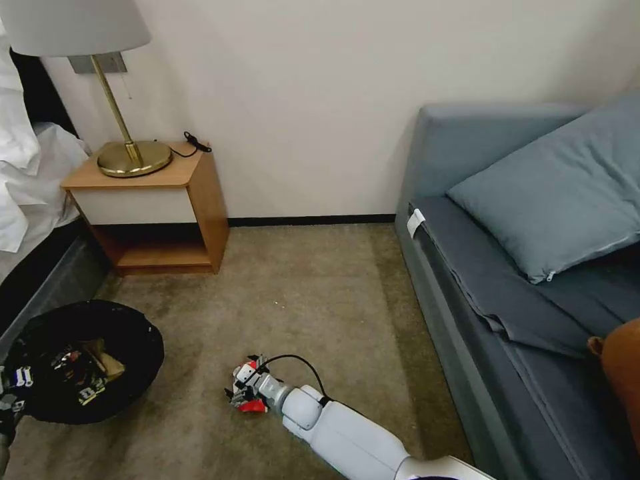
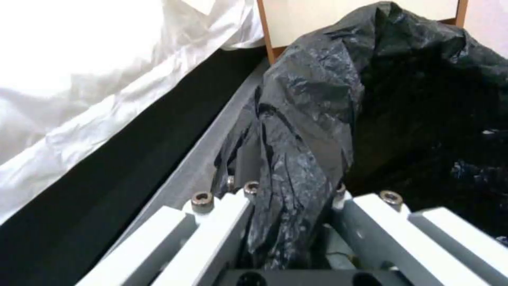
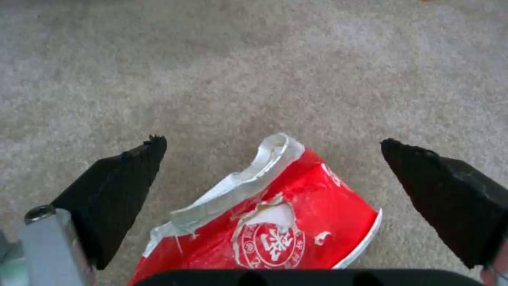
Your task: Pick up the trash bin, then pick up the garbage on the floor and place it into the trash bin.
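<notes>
Step in hand: by my reading, taking the red paper cup (image 3: 275, 222) off the carpet (image 1: 313, 293).
Right gripper (image 1: 241, 390): low at the bottom centre of the head view, fingers spread wide; in the right wrist view its two black fingertips (image 3: 127, 174) stood either side of the cup, touching nothing.
Red paper cup: crumpled on the carpet between those fingertips, whitish paper edge bent upward, lying nearer the palm than the tips.
Left gripper (image 2: 288, 222): clamped on a fold of the black bag (image 2: 312, 119) at the bin's rim.
Trash bin (image 1: 87, 360): lower left of the head view, held by the left gripper, beside the bed's dark base (image 1: 47, 280), some litter already inside.
Doing it well: press the tips down into the pile before closing, so that they catch the crushed paper cup rather than skate over it; centring on the raised paper edge would give more to bite.
Risk: the slick cup could slide or buckle out of the pinch.
</notes>
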Tool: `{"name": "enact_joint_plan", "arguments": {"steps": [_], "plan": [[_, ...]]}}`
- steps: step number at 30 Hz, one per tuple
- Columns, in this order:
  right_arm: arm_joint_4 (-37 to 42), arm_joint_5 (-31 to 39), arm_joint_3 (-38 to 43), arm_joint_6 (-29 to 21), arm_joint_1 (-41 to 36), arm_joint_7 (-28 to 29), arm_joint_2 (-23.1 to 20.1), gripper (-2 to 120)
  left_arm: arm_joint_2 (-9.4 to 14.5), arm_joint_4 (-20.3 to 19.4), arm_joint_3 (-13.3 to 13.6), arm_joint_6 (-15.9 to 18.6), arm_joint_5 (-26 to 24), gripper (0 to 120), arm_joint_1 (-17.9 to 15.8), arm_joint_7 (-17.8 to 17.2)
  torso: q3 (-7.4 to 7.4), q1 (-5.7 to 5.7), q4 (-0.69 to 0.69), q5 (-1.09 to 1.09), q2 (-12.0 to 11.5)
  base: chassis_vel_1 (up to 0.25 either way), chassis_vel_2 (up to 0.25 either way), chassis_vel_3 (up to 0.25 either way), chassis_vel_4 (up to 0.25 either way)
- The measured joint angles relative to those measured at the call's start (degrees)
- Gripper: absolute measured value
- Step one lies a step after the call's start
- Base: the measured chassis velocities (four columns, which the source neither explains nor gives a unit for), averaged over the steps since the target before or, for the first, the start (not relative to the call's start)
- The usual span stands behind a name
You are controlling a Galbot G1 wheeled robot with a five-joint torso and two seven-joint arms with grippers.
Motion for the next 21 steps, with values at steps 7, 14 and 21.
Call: {"name": "enact_joint_plan", "arguments": {"steps": [7,14,21], "plan": [[-0.5,-0.5,-0.2,0.1,-0.3,-0.2,0.0,100,0.0,-0.2,-0.1,0.0,0.0,3,0.2,0.0,0.0,0.0,0.0,0.0,0.0,-0.005,0.017,0.005,-0.006],[-2.6,-1.3,0.0,1.2,-0.3,-1.1,0.0,100,-0.1,-1.7,-0.5,0.0,-0.1,3,1.4,0.0,0.0,0.0,0.0,0.0,0.0,0.0,0.0,0.0,0.0],[-5.4,-1.8,-0.2,2.4,-0.2,-1.9,0.0,100,0.6,-9.0,-2.2,8.8,-5.4,3,1.4,-6.4,0.0,0.0,0.03,-0.01,0.0,0.0,0.0,0.0,0.0]]}}
